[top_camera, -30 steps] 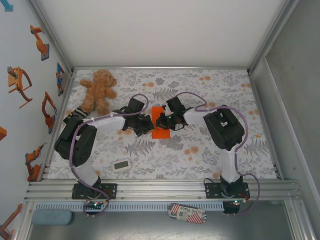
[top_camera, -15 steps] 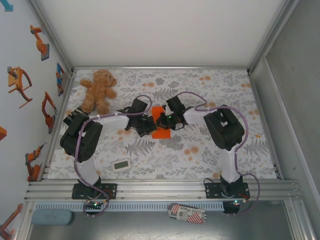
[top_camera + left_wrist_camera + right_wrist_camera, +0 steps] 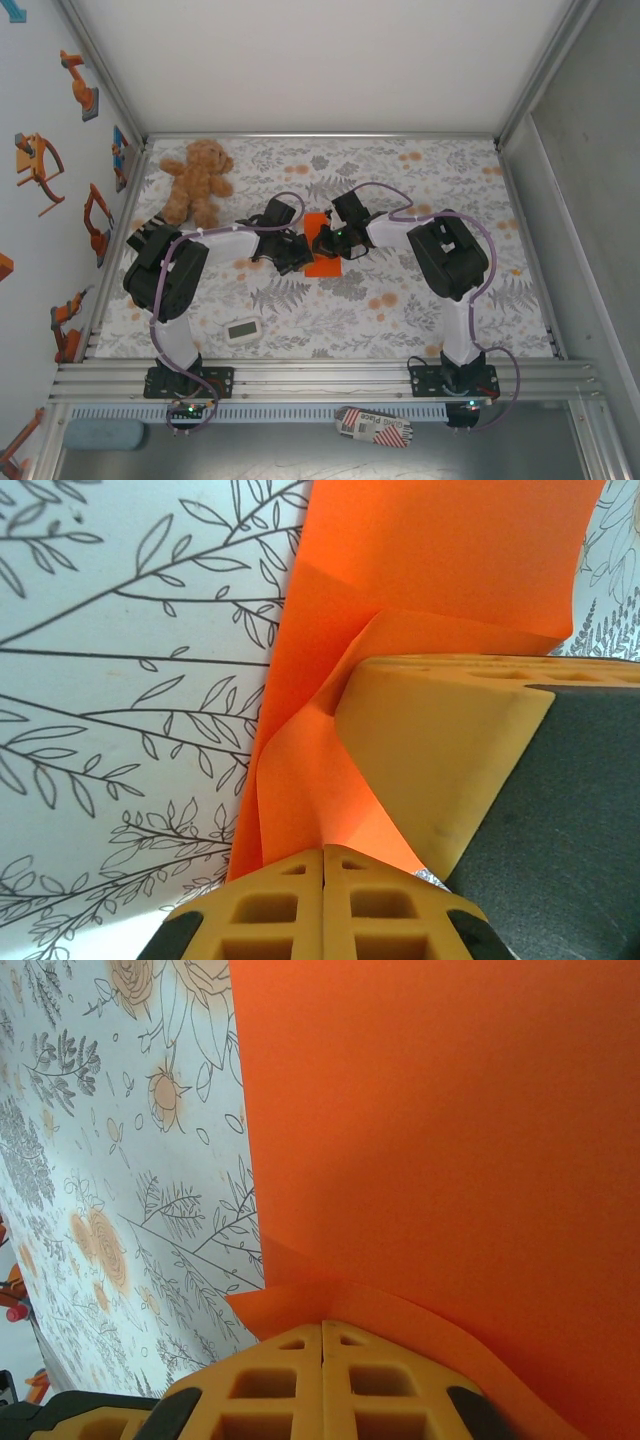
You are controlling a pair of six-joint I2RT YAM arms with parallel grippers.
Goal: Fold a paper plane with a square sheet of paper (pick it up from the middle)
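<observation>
Two grippers meet over the bright orange, partly folded sheet of thin paper [image 3: 323, 265]. It lies flat on the floral-printed table covering [image 3: 400, 180], directly under and between their tips.

Your left gripper [image 3: 295, 252] comes at the paper from its left edge. In the left wrist view its yellow fingertips [image 3: 290, 905] are pressed together, the seam between them a thin line. A raised flap of orange runs down to those tips, but you cannot tell from here whether any paper is caught in the seam.

Just to the right of them, a yellow finger pad of the right gripper [image 3: 430, 740] rests on the sheet — the paper buckles up against its edge, leaving a kinked ridge between the two tools.

Your right gripper [image 3: 322, 243] reaches in from the opposite side. Its tips are likewise pressed together in the right wrist view, and a folded lip of orange curls right across the front of them. Ahead of them the sheet spreads smooth; its straight edge runs away to their left.

Well beyond your left gripper, off to its left, sits a brown plush teddy bear [image 3: 197, 180]. A small white rectangular timer [image 3: 243, 330] lies back toward the arm bases — well apart from the paper.
</observation>
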